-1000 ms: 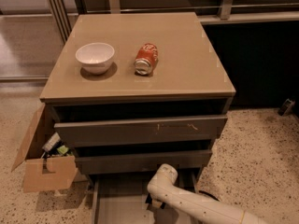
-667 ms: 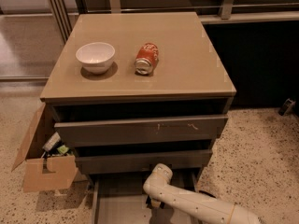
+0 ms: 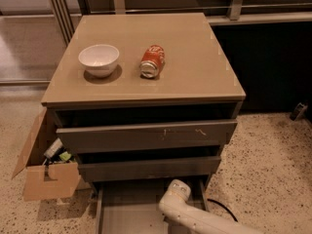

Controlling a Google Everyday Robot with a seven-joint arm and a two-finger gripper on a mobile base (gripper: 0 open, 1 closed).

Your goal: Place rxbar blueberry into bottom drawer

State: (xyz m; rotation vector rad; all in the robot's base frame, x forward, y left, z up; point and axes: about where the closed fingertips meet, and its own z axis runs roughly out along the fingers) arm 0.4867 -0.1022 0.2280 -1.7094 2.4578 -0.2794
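The bottom drawer [image 3: 122, 209] is pulled open at the foot of the cabinet, and its plain grey floor shows. My white arm [image 3: 178, 201] reaches in from the lower right and bends over the drawer's right half. My gripper hangs below that bend, inside or just above the drawer, hidden by the arm and the lower edge of the view. The rxbar blueberry is not visible; no dark blue bar shows on the cabinet top or on the visible drawer floor.
A white bowl [image 3: 99, 59] and an orange-red can [image 3: 152, 61] lying on its side sit on the cabinet top [image 3: 185, 43]. The two upper drawers [image 3: 146, 136] stand slightly ajar. An open cardboard box [image 3: 46, 172] stands on the floor to the left. A black cable [image 3: 222, 207] lies at the right.
The arm's bend has shifted a little to the right over the open bottom drawer. Nothing else has moved.
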